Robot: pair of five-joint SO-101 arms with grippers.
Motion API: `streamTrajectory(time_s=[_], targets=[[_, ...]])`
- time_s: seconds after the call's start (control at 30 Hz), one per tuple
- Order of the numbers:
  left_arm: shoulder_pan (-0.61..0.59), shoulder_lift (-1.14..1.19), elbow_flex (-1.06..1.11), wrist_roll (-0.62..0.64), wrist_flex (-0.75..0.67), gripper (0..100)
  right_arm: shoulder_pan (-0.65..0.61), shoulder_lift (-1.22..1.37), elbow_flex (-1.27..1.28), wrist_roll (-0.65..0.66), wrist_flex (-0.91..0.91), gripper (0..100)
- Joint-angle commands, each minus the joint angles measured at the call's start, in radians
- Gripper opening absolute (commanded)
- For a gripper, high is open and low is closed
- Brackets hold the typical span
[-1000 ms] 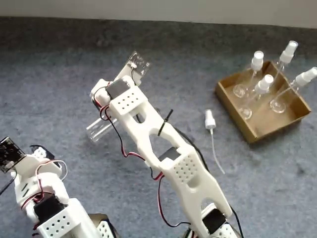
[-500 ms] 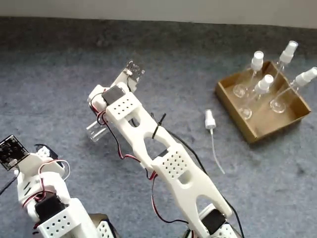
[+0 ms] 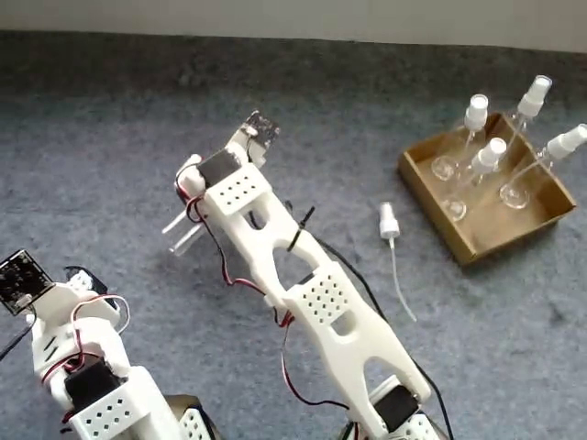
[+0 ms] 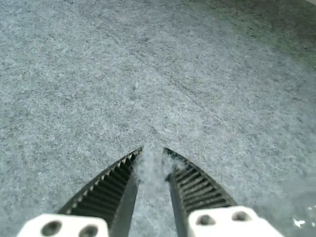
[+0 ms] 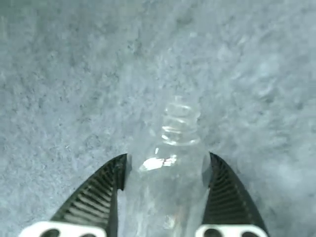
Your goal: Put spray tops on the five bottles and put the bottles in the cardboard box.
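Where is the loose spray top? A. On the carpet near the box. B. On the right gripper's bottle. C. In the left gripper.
A: the spray top lies on the carpet beside the box, and the bottle has a bare neck.

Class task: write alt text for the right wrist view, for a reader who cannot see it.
The right gripper is shut on a clear, capless bottle, one ridged black finger against each side, the bottle's threaded neck pointing away from the camera. Grey carpet lies beneath.
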Motion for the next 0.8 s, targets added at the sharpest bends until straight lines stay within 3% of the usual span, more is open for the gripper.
streamTrajectory(time_s=[0.0,0.13,0.27,0.43,0.77], targets=[[0.024,-0.010,0.019,-0.017,0.003,3,0.067,-0.031,-0.142,-0.008,0.102,7.7],[0.024,-0.010,0.019,-0.017,0.003,3,0.101,-0.031,-0.329,0.028,0.217,7.7],[0.024,-0.010,0.019,-0.017,0.003,3,0.131,-0.059,-0.495,0.313,0.288,7.7],[0.024,-0.010,0.019,-0.017,0.003,3,0.217,-0.071,-0.438,0.664,0.288,7.7],[0.025,-0.010,0.019,-0.017,0.003,4,0.387,-0.154,-0.435,0.988,0.289,7.7]])
